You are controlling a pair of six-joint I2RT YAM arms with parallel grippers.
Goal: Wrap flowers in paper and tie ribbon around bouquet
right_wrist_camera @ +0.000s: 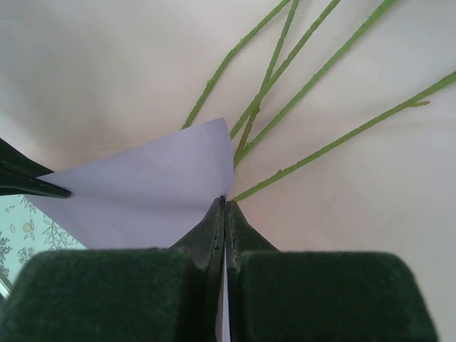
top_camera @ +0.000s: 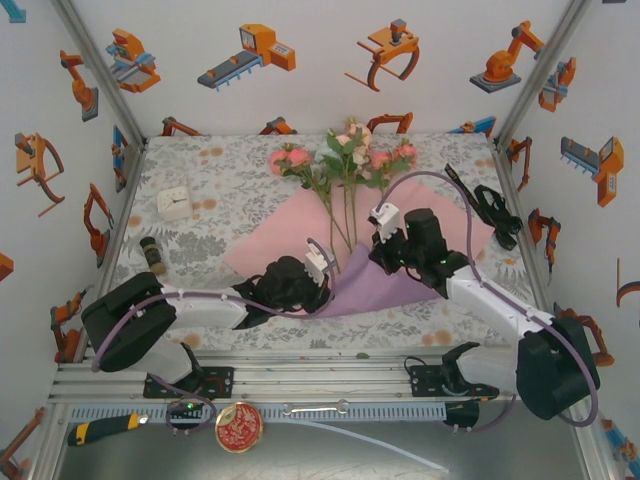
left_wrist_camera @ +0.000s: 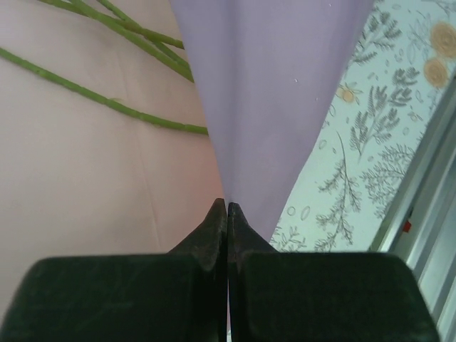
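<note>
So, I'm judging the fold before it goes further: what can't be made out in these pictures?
- Top view: lower stem ends of the flowers, under the paper's lilac flap.
- Left wrist view: blooms, cut off by the top edge.
- Right wrist view: how much paper the right claw pinches, hidden between its tips.

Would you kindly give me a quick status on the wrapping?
Left gripper shut on paper. Right gripper shut on paper. Flowers lying on it, unwrapped.
</note>
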